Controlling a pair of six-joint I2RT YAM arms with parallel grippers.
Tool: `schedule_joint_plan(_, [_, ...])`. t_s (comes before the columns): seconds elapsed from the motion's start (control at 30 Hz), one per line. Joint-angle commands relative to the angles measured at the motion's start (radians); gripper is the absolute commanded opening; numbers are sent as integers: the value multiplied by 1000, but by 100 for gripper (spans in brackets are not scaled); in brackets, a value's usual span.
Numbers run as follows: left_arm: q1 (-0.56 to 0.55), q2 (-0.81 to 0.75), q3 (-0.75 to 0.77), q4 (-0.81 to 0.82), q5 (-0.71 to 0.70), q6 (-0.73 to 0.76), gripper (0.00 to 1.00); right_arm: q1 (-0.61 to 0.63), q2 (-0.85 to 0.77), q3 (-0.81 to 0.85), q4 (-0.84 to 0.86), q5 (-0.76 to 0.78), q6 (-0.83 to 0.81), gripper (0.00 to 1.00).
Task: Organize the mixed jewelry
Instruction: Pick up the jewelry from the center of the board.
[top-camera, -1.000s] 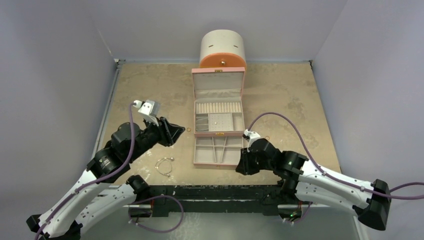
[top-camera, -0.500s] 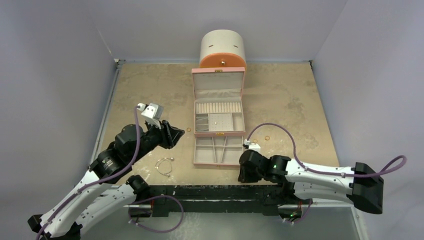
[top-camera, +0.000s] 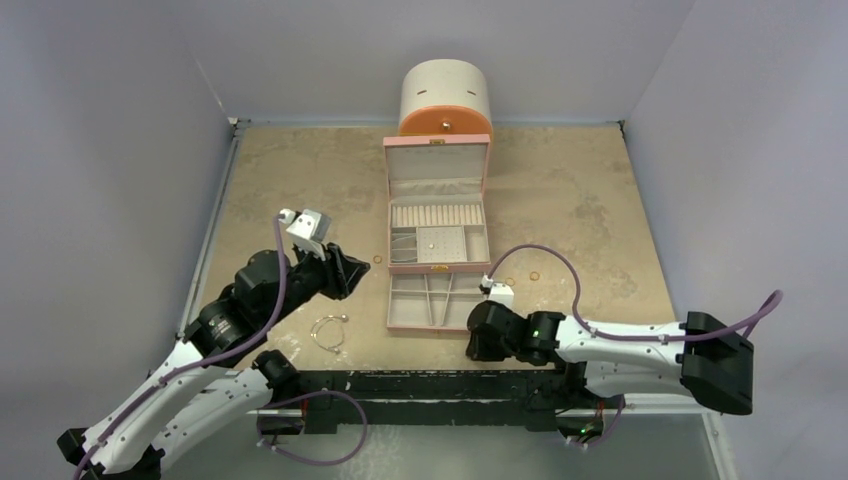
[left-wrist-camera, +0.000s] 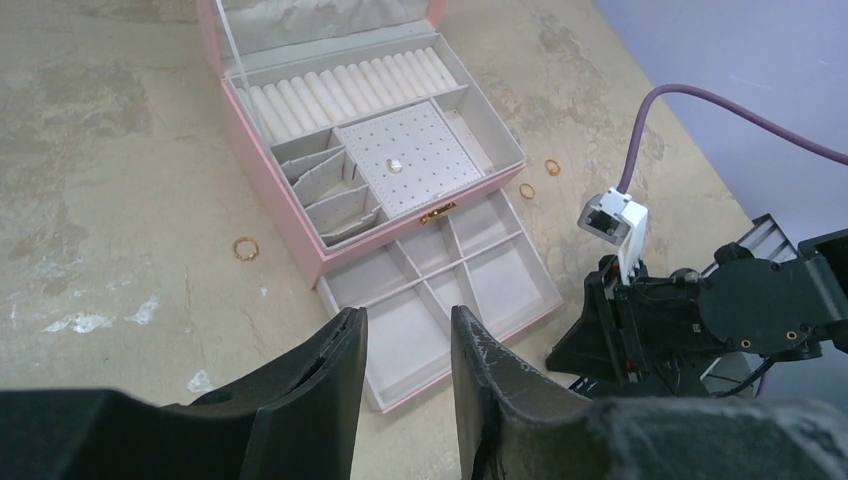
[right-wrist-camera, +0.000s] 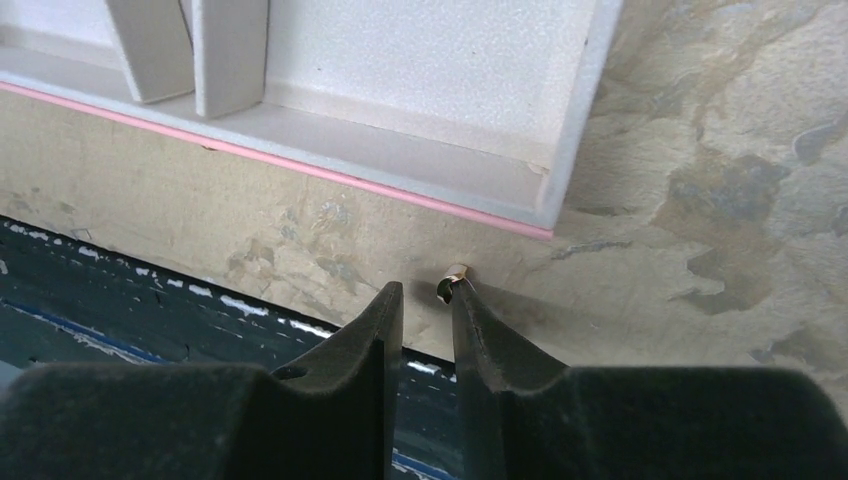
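A mottled tan table (right-wrist-camera: 700, 200) between plain grey walls carries everything. In the right wrist view, the right gripper (right-wrist-camera: 427, 292) sits low beside the table's near edge. Its jaws stand a narrow slot apart with nothing between them. A tiny gold piece (right-wrist-camera: 453, 282) lies on the table at the tip of the finger on the right of that view, off to one side of the slot rather than inside it. It is too small to tell its long axis, or whether it touches the pad. Just beyond it is the near right corner of the pink jewelry box's pulled-out drawer (right-wrist-camera: 575, 120). By my reading, the jaws need a slight shift toward that side before closing.

The left gripper (left-wrist-camera: 406, 318) hovers off the box's left side, jaws apart and empty. Nearest it are a coppery ring (left-wrist-camera: 245, 247) just beside the box's left wall and a wire bangle (top-camera: 328, 331) toward the near edge. The right arm is plainly the nearer to the gold piece.
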Motion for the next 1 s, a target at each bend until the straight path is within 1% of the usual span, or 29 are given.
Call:
schedule_joint_plan(0.0, [6, -11, -8, 48, -9, 20, 36, 17, 34, 0, -14, 53, 14, 27])
schedule_joint_plan(0.07, [7, -10, -9, 48, -10, 20, 36, 22, 43, 4, -16, 53, 14, 24])
schedule_joint_plan(0.13, [6, -8, -9, 48, -11, 20, 36, 27, 53, 10, -26, 56, 14, 19])
schedule_joint_plan(0.2, [7, -8, -8, 46, -11, 20, 36, 34, 61, 16, -42, 64, 15, 12])
schedule_joint_plan(0.27, [6, -9, -8, 44, -11, 20, 36, 40, 64, 24, -53, 73, 16, 1])
schedule_joint_plan(0.3, [6, -8, -6, 44, -12, 19, 36, 43, 63, 27, -58, 77, 15, 0])
schedule_joint_plan(0.53, [7, -8, 3, 32, -11, 14, 36, 69, 39, 75, -90, 105, -34, 0])
schedule_joint_plan(0.67, [6, -12, 11, 20, -5, 7, 36, 96, -14, 97, -65, 117, -121, 0])
schedule_joint_plan(0.8, [7, -17, 17, 19, 23, -8, 36, 112, -92, 103, 48, 66, -301, 0])
schedule_joint_plan(0.97, [6, 3, 30, 18, 90, -29, 36, 118, -170, 130, 237, -106, -591, 0])
